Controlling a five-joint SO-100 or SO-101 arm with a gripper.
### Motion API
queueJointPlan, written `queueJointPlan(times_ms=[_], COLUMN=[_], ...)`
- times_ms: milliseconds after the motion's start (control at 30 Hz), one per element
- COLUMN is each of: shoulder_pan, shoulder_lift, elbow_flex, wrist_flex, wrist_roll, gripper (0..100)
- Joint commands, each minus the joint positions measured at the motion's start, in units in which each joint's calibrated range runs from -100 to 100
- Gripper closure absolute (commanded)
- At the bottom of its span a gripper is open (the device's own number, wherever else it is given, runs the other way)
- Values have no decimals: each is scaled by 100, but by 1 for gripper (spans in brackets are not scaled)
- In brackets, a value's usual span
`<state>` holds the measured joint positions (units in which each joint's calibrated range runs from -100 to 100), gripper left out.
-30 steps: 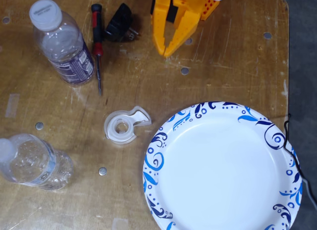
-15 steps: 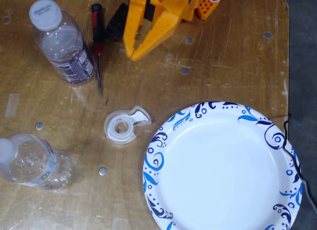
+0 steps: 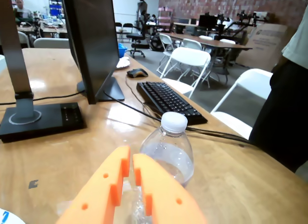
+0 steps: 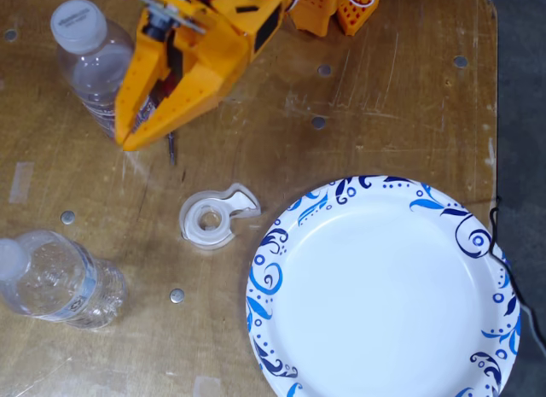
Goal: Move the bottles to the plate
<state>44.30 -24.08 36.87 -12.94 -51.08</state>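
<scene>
Pincer swung from 12 toward 10 o'clock, tips nearly pressed together, beside purple-label bottle. Other bottle at 8, plate at 4. Light, slick plastic; grab mid-body.

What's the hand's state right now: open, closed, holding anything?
Orange hand: nearly closed, only a thin slit between its fingers in the wrist view, holding nothing; its tips sit beside the clear plastic white-capped bottle with the dark label, not around it.
</scene>
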Motion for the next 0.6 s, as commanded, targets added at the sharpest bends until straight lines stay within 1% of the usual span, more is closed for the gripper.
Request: queueJointPlan(times_ms=[0, 167, 233, 400, 467, 567], shoulder_pan=[28, 578, 858, 1376, 1462, 1419], shoulder_lift=[266, -29, -408, -1597, -1977, -2474], elbow_flex=[-480, -101, 160, 214, 106, 34], wrist_flex=[-108, -38, 241, 1920, 2564, 3487], wrist_roll=[-20, 6, 17, 17, 22, 22], gripper=[98, 98, 98, 97, 93, 82])
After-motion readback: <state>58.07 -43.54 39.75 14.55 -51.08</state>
